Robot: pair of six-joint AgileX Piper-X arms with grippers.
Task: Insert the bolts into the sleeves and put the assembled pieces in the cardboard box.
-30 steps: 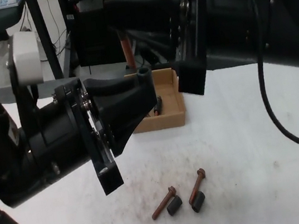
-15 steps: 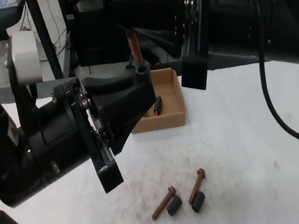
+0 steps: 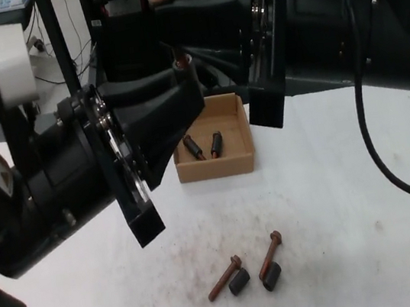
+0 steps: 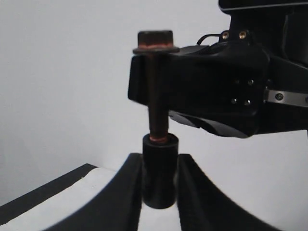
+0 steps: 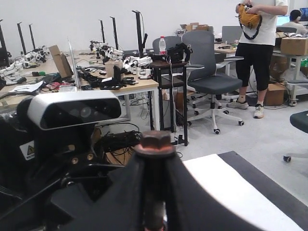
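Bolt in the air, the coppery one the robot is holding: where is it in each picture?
High view: bolt near the top centre, above the cardboard box.
Left wrist view: bolt upright, its tip at the sleeve mouth.
Right wrist view: the bolt's head between that arm's own fingers.
Shared landmark: the right gripper clamped on it.

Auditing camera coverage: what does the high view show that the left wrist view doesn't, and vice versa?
High view adds the cardboard box containing two assembled pieces, plus two loose bolts and two loose sleeves. Left wrist view adds the tip of the held bolt at the mouth of the held sleeve. Both share the right gripper holding that bolt above the left gripper.
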